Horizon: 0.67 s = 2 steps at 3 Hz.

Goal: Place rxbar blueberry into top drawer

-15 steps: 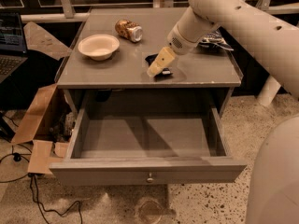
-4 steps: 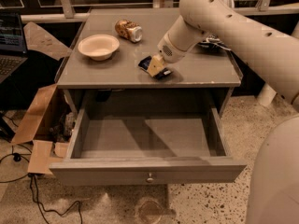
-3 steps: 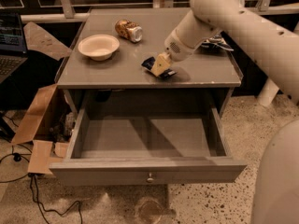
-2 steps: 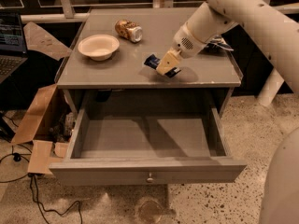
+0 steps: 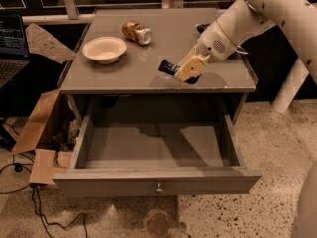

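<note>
step: carrying | gripper jaws gripping rxbar blueberry | top drawer gaping open below the jaws | next: advancing, lowering, releasing

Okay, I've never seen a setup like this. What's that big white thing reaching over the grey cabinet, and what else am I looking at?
The big white shape is a robot's arm, reaching in from the right. At its end is the gripper, a two-finger clamp, just over the front right of the cabinet top. It is closed on the rxbar blueberry, a small dark blue snack bar sticking out to its left. There is one picture of this moment, taken from in front and above, looking down. Also on the top are a white bowl and a can lying on its side. Below, the top drawer is pulled open with nothing visible inside; its knob faces you.
</note>
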Tool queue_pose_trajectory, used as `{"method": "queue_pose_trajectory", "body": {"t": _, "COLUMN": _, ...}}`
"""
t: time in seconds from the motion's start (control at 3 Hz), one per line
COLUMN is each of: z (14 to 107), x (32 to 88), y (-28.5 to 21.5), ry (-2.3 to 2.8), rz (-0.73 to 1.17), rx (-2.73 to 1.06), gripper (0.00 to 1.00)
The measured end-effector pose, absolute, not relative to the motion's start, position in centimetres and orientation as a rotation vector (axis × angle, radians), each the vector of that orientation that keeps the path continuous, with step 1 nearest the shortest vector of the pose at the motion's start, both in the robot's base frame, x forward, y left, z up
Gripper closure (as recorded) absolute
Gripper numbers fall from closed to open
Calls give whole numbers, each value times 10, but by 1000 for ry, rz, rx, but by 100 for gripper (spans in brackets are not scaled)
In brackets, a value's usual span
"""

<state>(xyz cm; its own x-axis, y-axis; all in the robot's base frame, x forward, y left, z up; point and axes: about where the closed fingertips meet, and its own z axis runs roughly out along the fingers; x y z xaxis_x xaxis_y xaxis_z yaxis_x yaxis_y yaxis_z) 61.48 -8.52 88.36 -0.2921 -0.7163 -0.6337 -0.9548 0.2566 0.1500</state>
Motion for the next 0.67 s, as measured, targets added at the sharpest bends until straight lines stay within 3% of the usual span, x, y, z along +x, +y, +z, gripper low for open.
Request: {"method": "queue_pose_trajectory", "body": {"t": 0.67, "z": 889, "x": 556, "y": -105, "ry": 1923, "rz": 922, "rx": -1454, "gripper": 100}}
